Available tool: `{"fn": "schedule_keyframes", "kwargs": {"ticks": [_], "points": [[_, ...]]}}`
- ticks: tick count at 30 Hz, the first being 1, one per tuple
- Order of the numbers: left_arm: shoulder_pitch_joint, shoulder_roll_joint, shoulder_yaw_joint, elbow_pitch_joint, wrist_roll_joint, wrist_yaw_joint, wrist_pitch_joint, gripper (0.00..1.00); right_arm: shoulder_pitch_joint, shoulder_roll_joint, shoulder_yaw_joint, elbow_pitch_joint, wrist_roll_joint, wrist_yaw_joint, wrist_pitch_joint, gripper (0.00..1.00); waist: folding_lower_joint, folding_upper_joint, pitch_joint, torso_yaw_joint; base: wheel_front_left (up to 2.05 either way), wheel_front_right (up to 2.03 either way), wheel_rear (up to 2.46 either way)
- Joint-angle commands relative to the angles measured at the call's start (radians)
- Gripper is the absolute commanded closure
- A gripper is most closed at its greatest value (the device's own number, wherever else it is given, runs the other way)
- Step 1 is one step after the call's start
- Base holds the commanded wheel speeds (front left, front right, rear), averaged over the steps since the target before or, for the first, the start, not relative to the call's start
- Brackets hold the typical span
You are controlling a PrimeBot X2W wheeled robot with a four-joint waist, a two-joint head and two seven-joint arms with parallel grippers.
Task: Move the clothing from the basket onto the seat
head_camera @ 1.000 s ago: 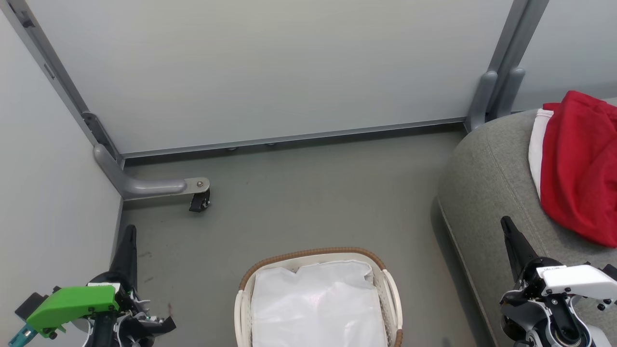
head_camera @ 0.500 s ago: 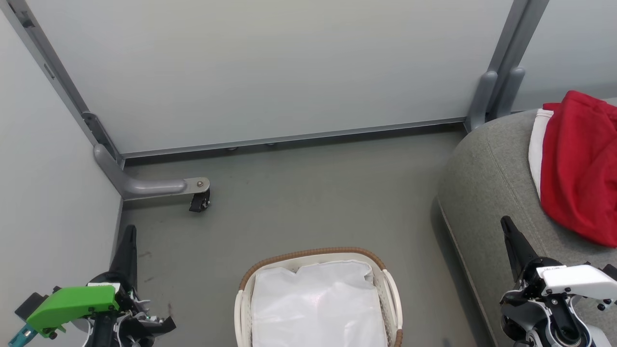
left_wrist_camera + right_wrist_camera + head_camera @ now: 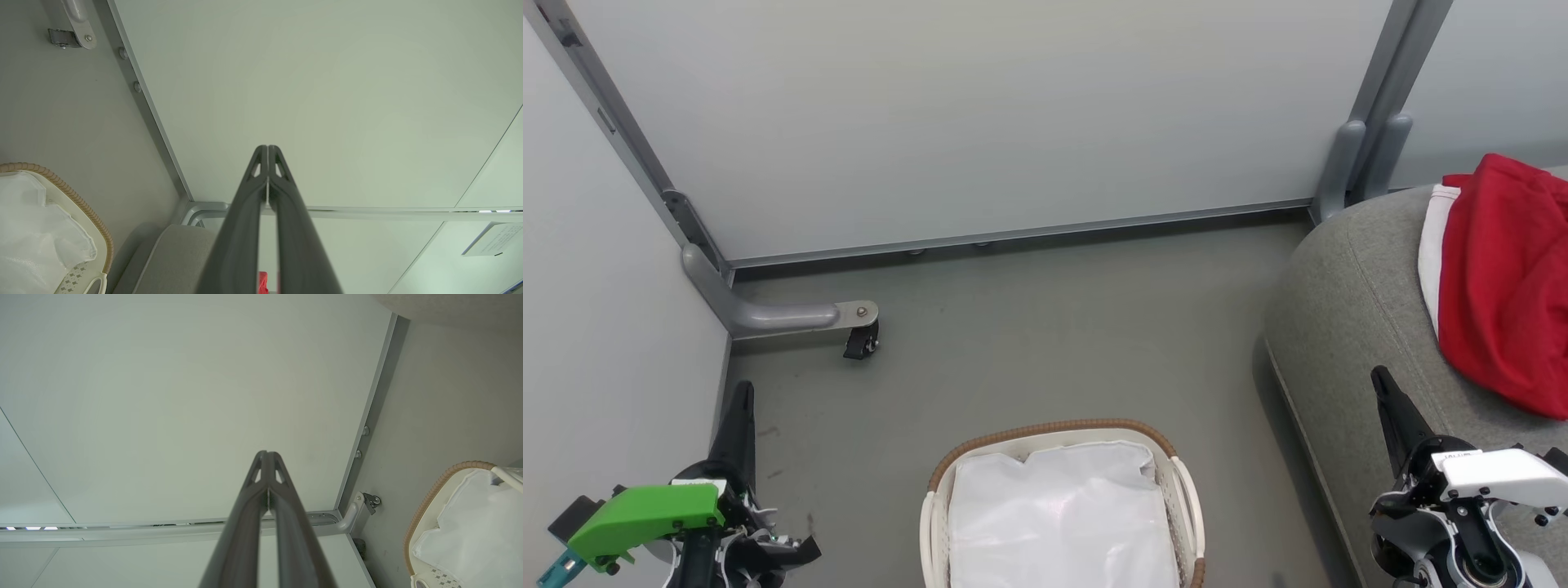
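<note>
Red clothing [image 3: 1503, 286] with a white panel lies bunched on the grey seat [image 3: 1347, 310] at the right edge of the head view. The white basket [image 3: 1058, 506] with its brown rim stands on the floor at bottom centre, showing its white liner inside. My left gripper [image 3: 742, 390] rests at the lower left, shut and holding nothing, well left of the basket [image 3: 61, 228]. My right gripper [image 3: 1379, 376] is shut and empty too, its tip over the seat's front edge below the clothing. In both wrist views the fingers [image 3: 267, 151] [image 3: 266, 455] meet at the tips.
Pale partition panels [image 3: 980, 122] close off the back and left. A grey panel foot with a black caster [image 3: 859, 343] juts onto the floor at left. A grey post [image 3: 1356, 163] stands behind the seat. Open grey floor [image 3: 1054, 327] lies between basket and panels.
</note>
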Motion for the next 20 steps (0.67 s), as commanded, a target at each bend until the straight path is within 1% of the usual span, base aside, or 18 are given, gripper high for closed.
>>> {"fn": "schedule_keyframes", "kwargs": {"ticks": [1,20], "points": [[-0.010,0.005,0.002,-0.002,-0.003,-0.005,0.003,1.00,-0.008,-0.006,-0.002,-0.004,0.003,0.000,0.003,1.00,0.0000,0.0000,0.000,0.000,0.00,0.00,0.00],[-0.010,0.005,0.002,-0.002,-0.003,-0.005,0.003,1.00,-0.008,-0.006,-0.002,-0.004,0.003,0.000,0.003,1.00,0.0000,0.0000,0.000,0.000,0.00,0.00,0.00]]}}
